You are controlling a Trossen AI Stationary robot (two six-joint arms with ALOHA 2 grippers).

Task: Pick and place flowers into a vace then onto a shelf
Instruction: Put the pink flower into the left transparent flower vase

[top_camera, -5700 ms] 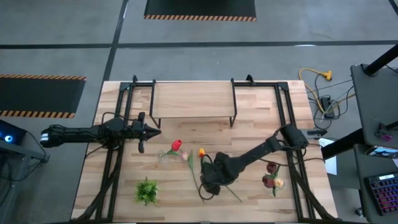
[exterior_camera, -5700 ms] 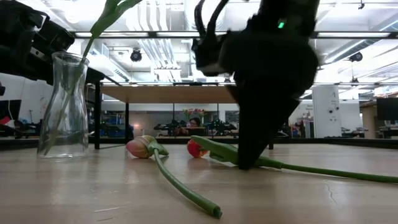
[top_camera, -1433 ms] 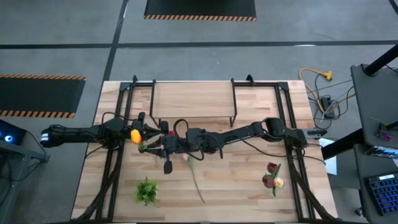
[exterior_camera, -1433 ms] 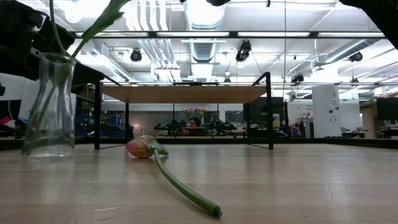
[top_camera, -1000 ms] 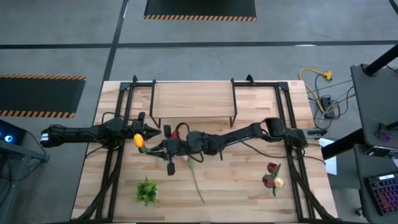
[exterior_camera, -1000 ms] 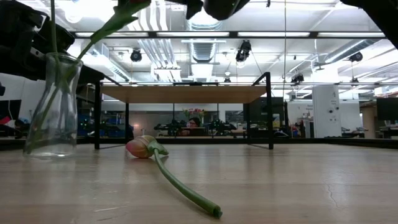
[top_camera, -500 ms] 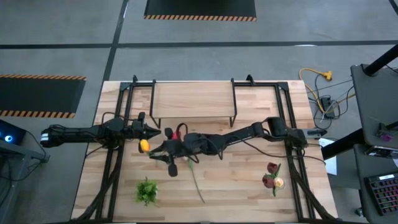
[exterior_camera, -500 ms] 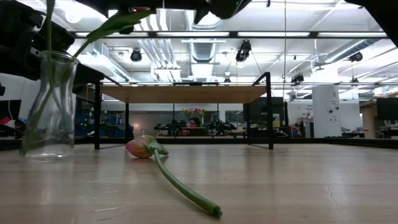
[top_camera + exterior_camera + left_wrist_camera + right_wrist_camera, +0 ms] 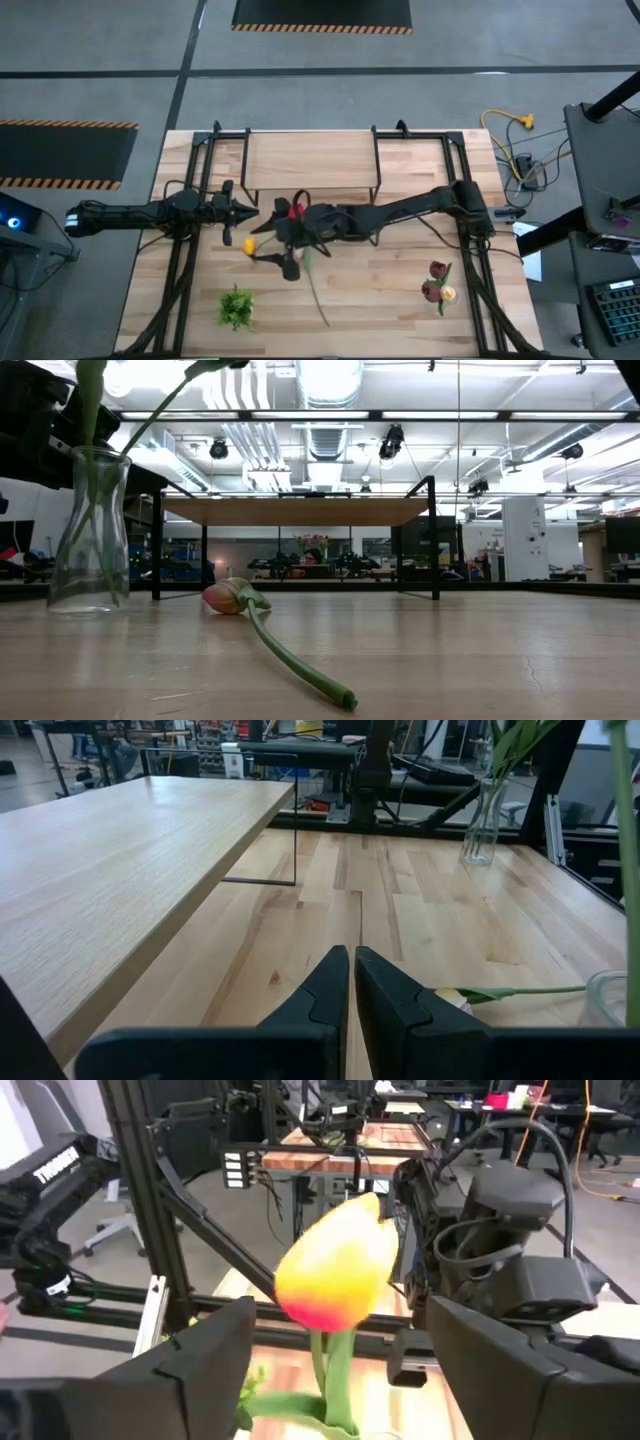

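Tulips are split across your table: an orange-yellow one (image 9: 335, 1275) sits between the right gripper's (image 9: 283, 243) wide-spread fingers, which do not press on it, with a red tulip (image 9: 293, 211) just behind. Both stems run down into the glass vase (image 9: 92, 530), which stands upright near the table's middle. A pink tulip (image 9: 228, 596) lies flat on the wood beside it, and you have three more (image 9: 437, 282) standing in another glass vase well off to the right side. Your shelf (image 9: 310, 160) stands at the back. Your left gripper (image 9: 348, 990) waits near the vase, fingers pressed together around nothing.
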